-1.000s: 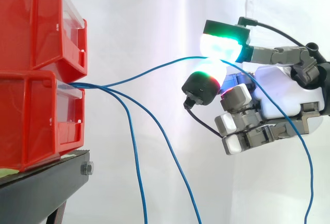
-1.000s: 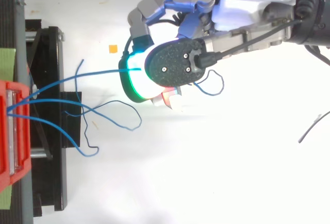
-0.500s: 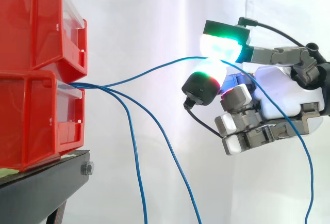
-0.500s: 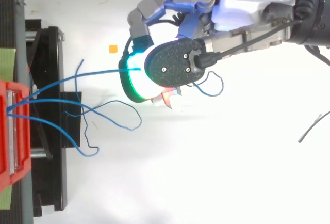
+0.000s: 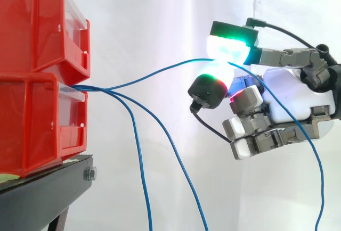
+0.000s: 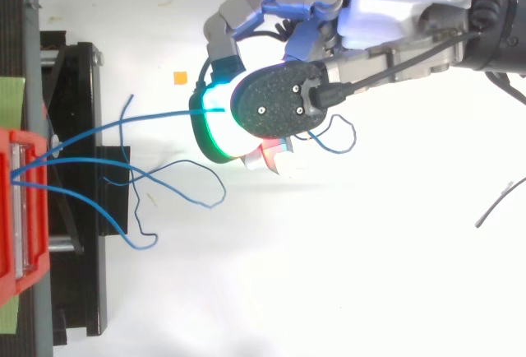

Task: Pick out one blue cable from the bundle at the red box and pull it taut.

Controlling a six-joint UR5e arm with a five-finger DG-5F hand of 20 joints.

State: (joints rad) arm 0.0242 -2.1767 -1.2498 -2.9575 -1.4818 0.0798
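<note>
Blue cable (image 5: 160,70) pinched by hand (image 5: 290,95), tail hanging down.

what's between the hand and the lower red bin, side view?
Side view: the pinched blue cable runs from red bin to hand; two loose blue cables droop beneath it.

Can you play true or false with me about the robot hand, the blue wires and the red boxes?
1. The hand pinches a blue cable between its glowing fingertips. True.
2. The cables come out of the top bin. False: they come out of the lower red bin.
3. Below it, other blue cables hang loose. True.
4. The bins sit on a white stand. False: the stand is black.
</note>
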